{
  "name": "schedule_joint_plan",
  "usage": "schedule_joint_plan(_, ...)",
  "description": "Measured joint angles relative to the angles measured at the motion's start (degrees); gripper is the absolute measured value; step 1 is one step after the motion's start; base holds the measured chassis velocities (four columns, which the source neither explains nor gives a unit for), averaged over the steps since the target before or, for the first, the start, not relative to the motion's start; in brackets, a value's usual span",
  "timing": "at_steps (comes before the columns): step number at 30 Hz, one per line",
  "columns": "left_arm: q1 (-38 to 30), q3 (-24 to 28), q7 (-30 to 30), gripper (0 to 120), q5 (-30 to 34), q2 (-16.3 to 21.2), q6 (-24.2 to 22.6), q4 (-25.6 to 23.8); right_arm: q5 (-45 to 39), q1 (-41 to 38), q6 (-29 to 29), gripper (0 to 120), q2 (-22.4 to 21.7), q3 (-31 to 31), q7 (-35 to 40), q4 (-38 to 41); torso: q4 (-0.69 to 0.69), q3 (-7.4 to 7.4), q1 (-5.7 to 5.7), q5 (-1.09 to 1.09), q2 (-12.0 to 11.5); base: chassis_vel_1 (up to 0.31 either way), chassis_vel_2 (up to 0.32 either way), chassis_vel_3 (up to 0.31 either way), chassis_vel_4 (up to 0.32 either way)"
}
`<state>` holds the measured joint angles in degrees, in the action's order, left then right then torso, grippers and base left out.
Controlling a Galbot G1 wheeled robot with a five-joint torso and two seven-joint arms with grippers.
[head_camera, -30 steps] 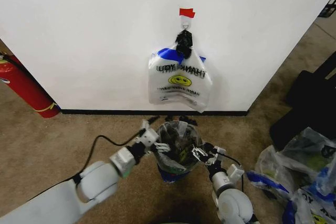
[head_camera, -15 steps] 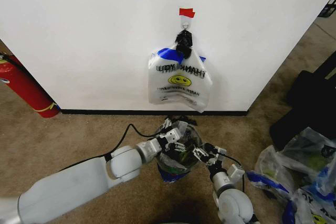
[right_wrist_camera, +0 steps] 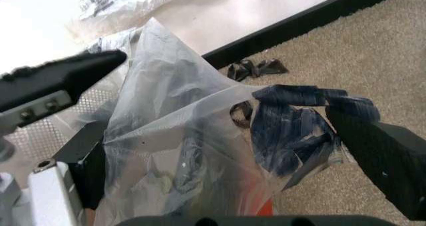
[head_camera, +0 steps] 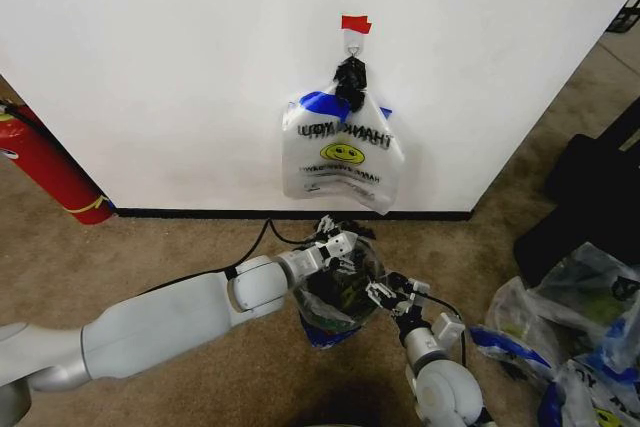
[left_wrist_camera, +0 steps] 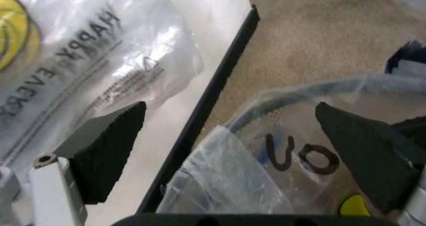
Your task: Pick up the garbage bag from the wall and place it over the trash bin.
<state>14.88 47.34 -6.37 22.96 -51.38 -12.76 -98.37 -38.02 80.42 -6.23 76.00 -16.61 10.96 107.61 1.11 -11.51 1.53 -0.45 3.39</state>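
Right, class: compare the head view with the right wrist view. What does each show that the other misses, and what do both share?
Head view alone: the red tape and hook on the wall, the clipped bunch of bags as a whole, the fire extinguisher, and the left gripper at the trash bin's far rim.

Right wrist view alone: the bag's blue handle close up, between the right gripper's open fingers.

Both: the garbage bag over the bin, the black baseboard and carpet.

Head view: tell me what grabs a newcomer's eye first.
A bunch of translucent white smiley-face plastic bags hangs from a small hook on the plain white wall. Below it, both grippers meet at the bag-draped small black trash bin, left gripper at its far rim, right gripper alongside, jaws open.
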Motion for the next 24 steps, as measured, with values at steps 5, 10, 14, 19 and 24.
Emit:
schedule_joint_plan(5,-0.7,1.0,-0.1,100,0.0,-0.6,0.1,1.0,0.2,0.1,0.0,100,-0.1,0.0,0.0,0.2,-0.01,0.00,0.00,-0.01,0.0,0.000,0.000,0.000,0.000)
schedule_joint_plan(10,-2.7,2.5,0.0,100,0.3,-1.5,0.0,1.9,1.2,0.3,0.0,100,-0.4,0.2,-0.4,0.2,0.00,0.00,0.00,0.00,0.0,0.000,0.000,0.000,0.000)
schedule_joint_plan(14,-4.1,3.7,0.1,100,0.9,-2.3,-0.1,2.8,1.7,0.4,0.0,100,-0.7,0.3,-0.5,0.2,0.00,0.00,0.00,-0.01,0.0,0.000,0.000,0.000,0.000)
schedule_joint_plan(19,-4.8,4.6,0.1,100,1.2,-3.1,-0.2,3.7,1.7,0.5,0.0,100,-1.1,0.3,-0.5,0.5,0.00,0.00,0.00,-0.01,0.0,0.000,0.000,0.000,0.000)
schedule_joint_plan(24,-4.9,4.8,0.0,100,1.2,-3.8,-0.2,4.4,2.1,0.6,0.1,100,-1.4,0.3,-0.7,0.5,0.00,0.00,0.00,-0.01,0.0,0.000,0.000,0.000,0.000)
